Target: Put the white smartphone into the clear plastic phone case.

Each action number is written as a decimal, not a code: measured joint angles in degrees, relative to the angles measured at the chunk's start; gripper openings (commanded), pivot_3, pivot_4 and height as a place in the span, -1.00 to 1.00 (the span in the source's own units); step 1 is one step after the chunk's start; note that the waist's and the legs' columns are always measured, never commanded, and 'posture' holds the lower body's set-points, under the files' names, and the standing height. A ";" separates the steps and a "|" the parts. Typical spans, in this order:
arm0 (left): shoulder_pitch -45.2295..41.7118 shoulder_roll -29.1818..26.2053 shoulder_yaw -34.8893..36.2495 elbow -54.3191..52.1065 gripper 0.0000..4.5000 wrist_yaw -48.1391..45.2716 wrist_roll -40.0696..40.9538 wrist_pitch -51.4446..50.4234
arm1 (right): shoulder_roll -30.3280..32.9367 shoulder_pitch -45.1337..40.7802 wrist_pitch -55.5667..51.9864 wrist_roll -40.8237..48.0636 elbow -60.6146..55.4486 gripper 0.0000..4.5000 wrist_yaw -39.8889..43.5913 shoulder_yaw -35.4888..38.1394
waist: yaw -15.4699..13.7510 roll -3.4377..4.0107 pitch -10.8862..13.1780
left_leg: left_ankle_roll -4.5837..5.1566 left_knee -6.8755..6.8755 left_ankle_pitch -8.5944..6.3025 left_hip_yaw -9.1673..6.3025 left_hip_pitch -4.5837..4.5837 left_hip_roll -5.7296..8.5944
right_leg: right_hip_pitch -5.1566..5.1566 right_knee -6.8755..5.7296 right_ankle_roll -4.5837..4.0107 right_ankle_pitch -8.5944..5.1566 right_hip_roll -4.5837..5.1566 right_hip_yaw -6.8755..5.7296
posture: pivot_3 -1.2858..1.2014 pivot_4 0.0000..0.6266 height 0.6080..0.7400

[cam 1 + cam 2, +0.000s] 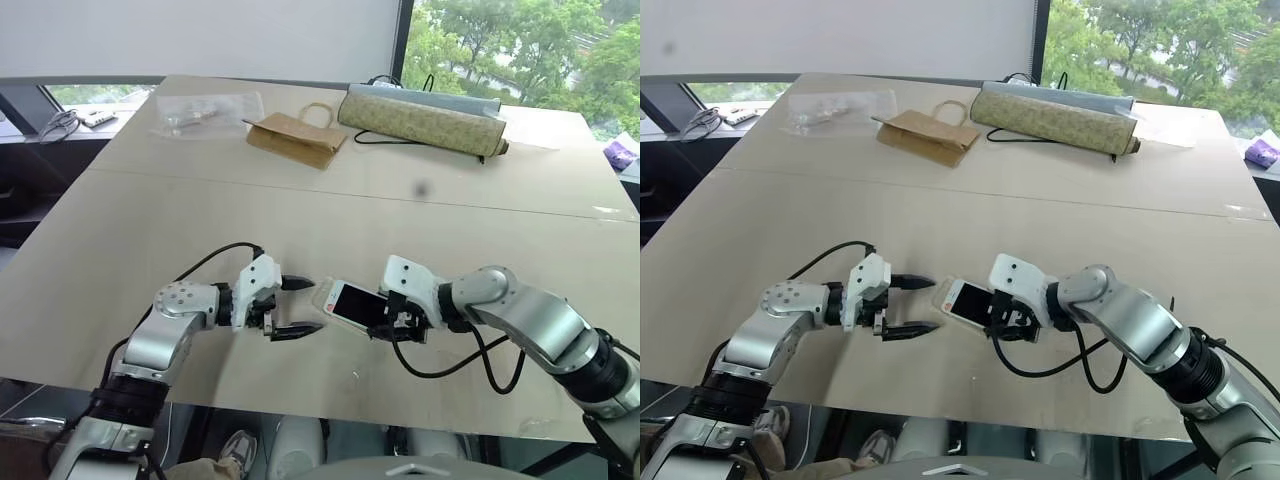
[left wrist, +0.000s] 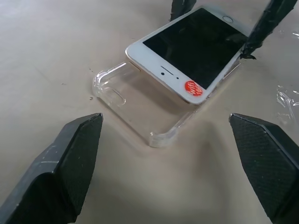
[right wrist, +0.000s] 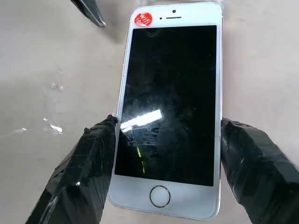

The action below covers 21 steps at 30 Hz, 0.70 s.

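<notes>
Right gripper point(image 1: 392, 322): fingers grasping the white black-screened smartphone point(image 2: 194, 51) by its long edges.
Phone: partly over the clear plastic phone case point(image 2: 135, 105) on the beige worktop point(image 1: 300, 215).
Left gripper point(image 1: 300, 306): fingers spread, empty, just beside the case.

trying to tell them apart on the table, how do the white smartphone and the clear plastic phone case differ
The white smartphone is opaque, with a black screen and a red sticker; the clear plastic phone case is see-through, showing the table beneath. The smartphone sits between the right hand fingers, tilted; the case lies flat, untouched, partly under the smartphone. Both are rounded rectangles of similar size.
</notes>
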<state>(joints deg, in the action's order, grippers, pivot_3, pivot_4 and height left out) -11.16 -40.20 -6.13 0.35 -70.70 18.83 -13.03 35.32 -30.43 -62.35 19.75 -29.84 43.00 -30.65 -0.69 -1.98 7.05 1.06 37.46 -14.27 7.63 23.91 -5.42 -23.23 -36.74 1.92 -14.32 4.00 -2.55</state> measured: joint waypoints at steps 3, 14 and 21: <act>0.04 -0.07 -0.06 -0.29 1.00 0.07 -0.13 -0.29 | -0.05 -1.08 -0.09 -0.58 1.11 0.31 0.20 -1.26 | 0.03 0.00 0.00 | 0.00 0.00 0.00 -0.01 0.00 0.00 | 0.00 -0.01 0.00 0.00 0.00 0.00 | 0.03 -0.52 1.00; 1.19 -0.13 -0.90 -2.73 1.00 0.32 -0.60 -0.64 | 2.06 -2.20 6.49 -3.87 4.00 0.31 1.24 -1.35 | -0.11 0.01 0.00 | 0.00 0.03 0.00 0.00 -0.01 0.00 | 0.01 -0.02 0.01 0.00 0.01 0.00 | 0.03 -0.52 1.00; -0.36 -0.24 -1.08 -0.61 1.00 -3.22 -0.14 2.16 | 4.87 0.52 4.49 2.87 1.54 0.31 3.88 11.97 | -0.08 0.04 0.03 | -0.01 0.00 0.00 -0.01 0.02 0.00 | -0.01 0.01 0.00 0.00 0.00 -0.02 | 0.03 -0.52 1.00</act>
<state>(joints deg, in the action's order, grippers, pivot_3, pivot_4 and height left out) -11.52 -40.44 -7.21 -0.26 -73.91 18.69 -10.87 40.19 -29.91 -57.86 22.62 -28.30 46.88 -18.69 -0.78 -1.94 7.08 1.05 37.47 -14.27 7.62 23.93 -5.42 -23.23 -36.73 1.92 -14.32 4.00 -2.56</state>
